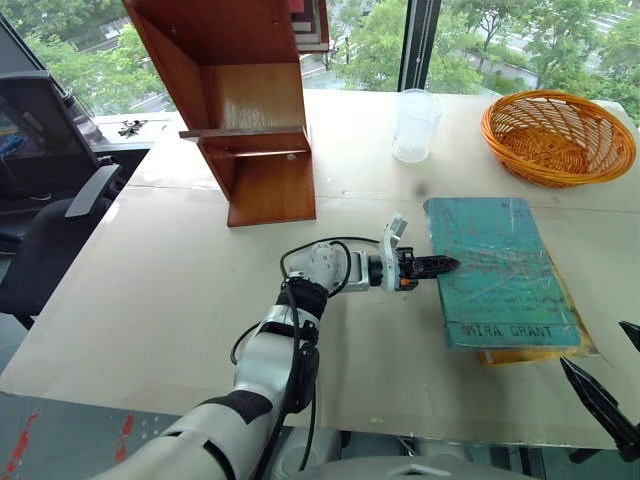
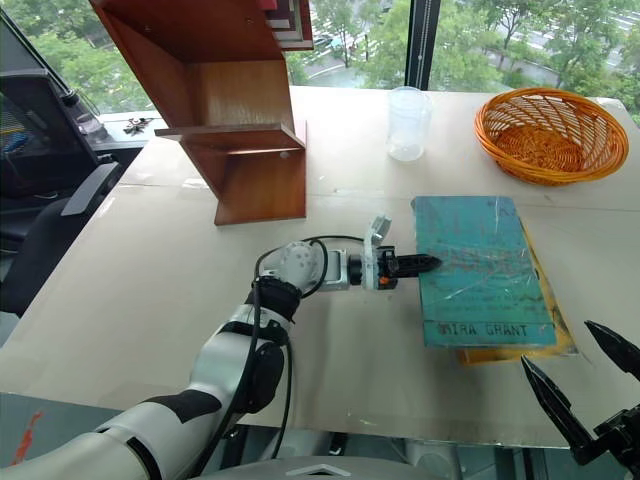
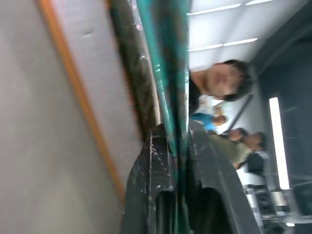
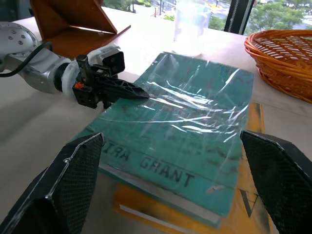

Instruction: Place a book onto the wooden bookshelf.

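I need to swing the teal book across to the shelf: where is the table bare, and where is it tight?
Bare tabletop runs between the wooden bookshelf and the left claw, shut on the book. Another free strip lies between bookshelf and plastic cup. Crowded on the right: cup, wicker basket, and the yellow book underneath.

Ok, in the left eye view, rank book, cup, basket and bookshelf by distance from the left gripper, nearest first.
1. Book: held in the left gripper jaws, by its edge.
2. Cup and bookshelf, both farther back: too close to call.
3. Basket: far right corner.

Office — swivel chair [image 1: 45, 235], big windows [image 1: 470, 40]
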